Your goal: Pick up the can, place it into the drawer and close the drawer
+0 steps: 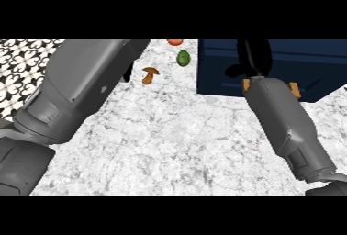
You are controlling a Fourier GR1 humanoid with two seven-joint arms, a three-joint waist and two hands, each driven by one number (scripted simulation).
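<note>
Far left edge: patterned black-and-white tile (pixel 20 69) beside the white marbled tabletop (pixel 176 147).

Left forearm (pixel 75 92) runs up from the lower left, large in view. Left robot hand: only a dark sliver (pixel 127 72) shows past the end of the forearm; cannot tell if wide, narrow or holding.

Just right of that sliver, on the tabletop: a brown mushroom (pixel 150 75), cap uppermost, stem leaning down-left. Further right and up, a green oval item (pixel 183 58). Above it, at the scene's top edge, part of an orange item (pixel 175 41), cut off.

Right of these: dark blue drawer (pixel 298 69), open, interior in shadow. No contents can be made out inside.

Right forearm (pixel 288 124) rises from the lower right to the drawer's front edge. Right robot hand (pixel 252 57) is a black shape over the drawer interior; fingers blend into the shadow, cannot tell its state.

Can: not visible anywhere; cannot tell where it is.
</note>
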